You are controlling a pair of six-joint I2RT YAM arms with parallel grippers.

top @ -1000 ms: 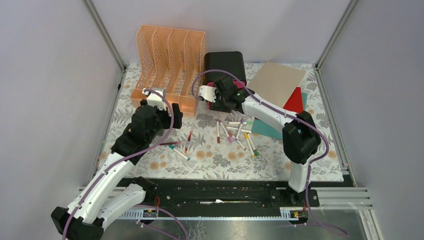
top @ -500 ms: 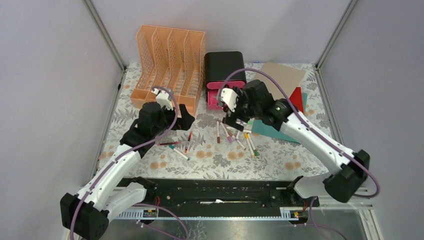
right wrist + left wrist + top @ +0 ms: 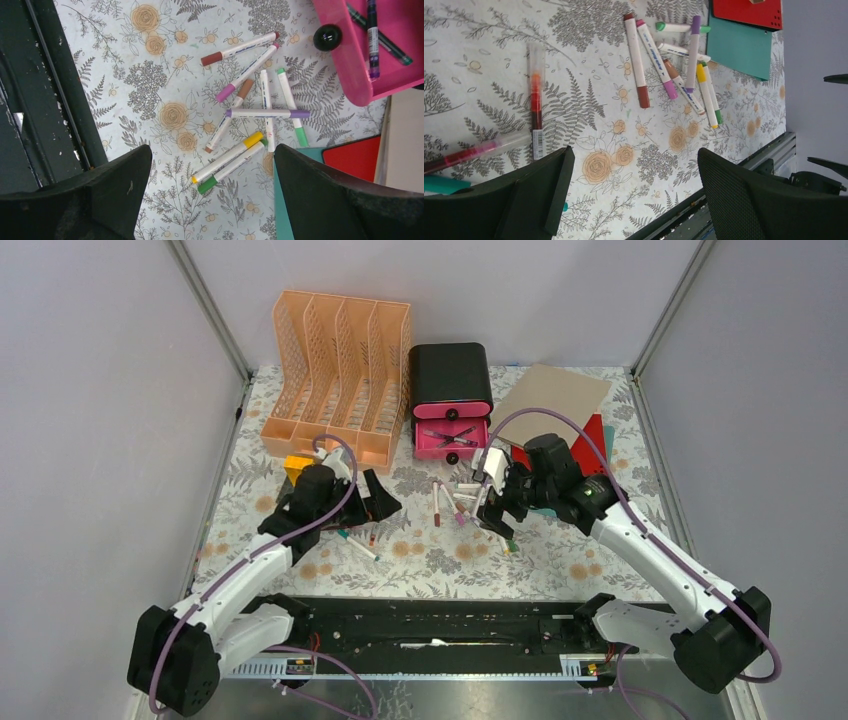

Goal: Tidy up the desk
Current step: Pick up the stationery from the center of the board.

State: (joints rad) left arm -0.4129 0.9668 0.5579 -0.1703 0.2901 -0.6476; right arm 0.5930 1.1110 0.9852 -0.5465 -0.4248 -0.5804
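desk (image 3: pixel 610 575) spans the cell under both arms: rigid top, but the fern cloth is soft and will probably bunch if dragged, so lift things off it. Loose markers (image 3: pixel 250 112) sit mid-desk, near the open pink drawer (image 3: pixel 380 55); light, round, likely to roll, pinch mid-barrel. left fingers (image 3: pixel 556 172) spread wide, empty, beside a red pen (image 3: pixel 535 100). right fingers (image 3: pixel 135 165) spread wide, empty, above the markers.

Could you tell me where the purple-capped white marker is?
Right wrist view, centre: the purple-capped white marker lies crosswise atop the scattered marker pile, beside the open pink drawer.
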